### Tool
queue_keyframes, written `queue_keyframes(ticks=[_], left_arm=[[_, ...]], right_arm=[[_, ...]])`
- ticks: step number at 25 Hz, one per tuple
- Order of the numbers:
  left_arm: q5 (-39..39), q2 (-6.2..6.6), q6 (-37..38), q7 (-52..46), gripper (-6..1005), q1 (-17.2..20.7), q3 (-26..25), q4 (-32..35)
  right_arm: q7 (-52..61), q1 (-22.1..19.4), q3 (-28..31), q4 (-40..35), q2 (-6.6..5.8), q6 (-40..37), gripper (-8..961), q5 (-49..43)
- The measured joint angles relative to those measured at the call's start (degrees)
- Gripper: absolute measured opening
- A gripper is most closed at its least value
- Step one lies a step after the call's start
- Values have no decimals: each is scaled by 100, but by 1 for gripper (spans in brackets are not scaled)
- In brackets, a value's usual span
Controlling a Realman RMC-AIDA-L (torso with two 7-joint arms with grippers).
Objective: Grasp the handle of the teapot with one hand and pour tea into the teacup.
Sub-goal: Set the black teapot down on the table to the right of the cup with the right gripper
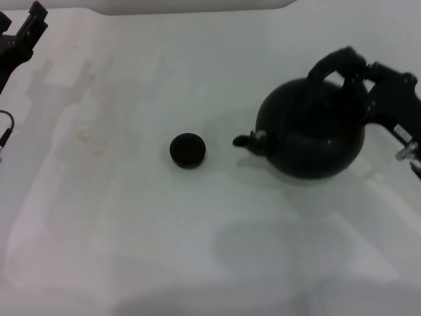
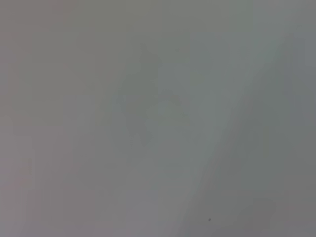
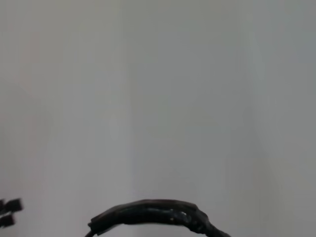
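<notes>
The round black teapot (image 1: 312, 131) is at the right of the white table in the head view, its black-tipped spout (image 1: 255, 139) pointing left at the teacup (image 1: 187, 150). That small black teacup stands alone near the table's middle, a short gap from the spout. The arched handle (image 1: 332, 64) rises over the pot's far right side, and my right gripper (image 1: 364, 71) is shut on its right end. In the right wrist view, the handle (image 3: 148, 215) shows as a black arc at the picture's edge. My left gripper (image 1: 23, 20) stays parked at the far left, open and holding nothing.
The white table (image 1: 131, 230) spreads bare around the cup and in front of the pot. A raised white edge (image 1: 191, 6) runs along the back. The left wrist view shows only blank table surface.
</notes>
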Motion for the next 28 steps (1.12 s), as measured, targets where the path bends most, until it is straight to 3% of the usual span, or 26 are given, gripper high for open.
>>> queue_keyframes(ticks=[28], left_arm=[[65,14,-52,91,880,-25,0,0]], right_arm=[[-10,8,-166,-25,21,770,266,-7]])
